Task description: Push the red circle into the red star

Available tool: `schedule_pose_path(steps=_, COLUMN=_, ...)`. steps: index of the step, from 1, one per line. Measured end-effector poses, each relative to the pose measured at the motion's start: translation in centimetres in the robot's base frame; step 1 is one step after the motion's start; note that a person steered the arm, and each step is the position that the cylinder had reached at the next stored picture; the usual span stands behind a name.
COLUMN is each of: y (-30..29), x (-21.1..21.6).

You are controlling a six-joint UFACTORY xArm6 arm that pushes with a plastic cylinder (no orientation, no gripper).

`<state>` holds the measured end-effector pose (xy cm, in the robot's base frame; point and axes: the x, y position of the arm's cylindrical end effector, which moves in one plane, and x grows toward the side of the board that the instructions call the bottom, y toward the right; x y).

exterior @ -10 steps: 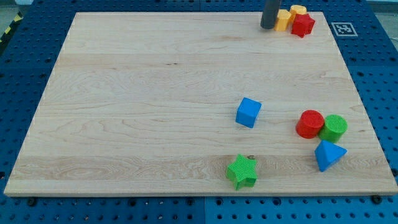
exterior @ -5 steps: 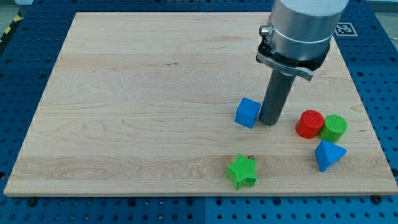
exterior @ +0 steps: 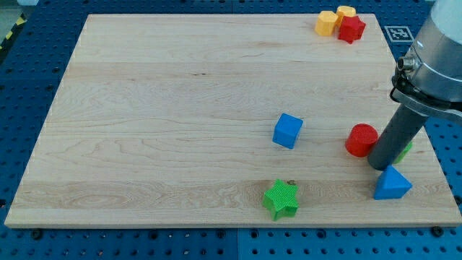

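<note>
Your arm comes in from the view's right edge, a wide grey body with a collar, and below it the dark rod stands almost upright, leaning a little toward the view's left at its lower end. My tip (exterior: 380, 164) rests on the desk (exterior: 166, 123) near the right edge, just at the lower right of the red circle (exterior: 360, 140) and touching it or nearly so; you cannot tell which. There are no jaws on this rod, so nothing is pinched or held; the tip only stands against the blocks.

From left to right on the desk you see first the green star (exterior: 281, 199) near the bottom edge, then the blue cube (exterior: 287, 131) in the middle right part. The red circle is a short red cylinder, lying flat, right of the blue cube. Behind the rod a green block (exterior: 405, 149) shows only a small part, so its shape is not clear. The blue triangle (exterior: 392, 183) lies just below the tip.

The red star (exterior: 351, 28) is far away at the top right corner, touching two yellow blocks (exterior: 327, 22).
</note>
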<state>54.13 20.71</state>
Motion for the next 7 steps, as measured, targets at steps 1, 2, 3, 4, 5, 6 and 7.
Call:
schedule_pose_path(steps=1, y=-0.4, x=0.0)
schedule_pose_path(steps=2, y=-1.6, x=-0.1)
schedule_pose_path(steps=3, y=-2.0, x=-0.8)
schedule_pose_path(steps=4, y=-2.0, x=-2.3)
schedule_pose_path(steps=5, y=-2.0, x=-3.7)
schedule_pose_path(steps=6, y=-2.0, x=-5.5)
schedule_pose_path(steps=7, y=-2.0, x=-7.6)
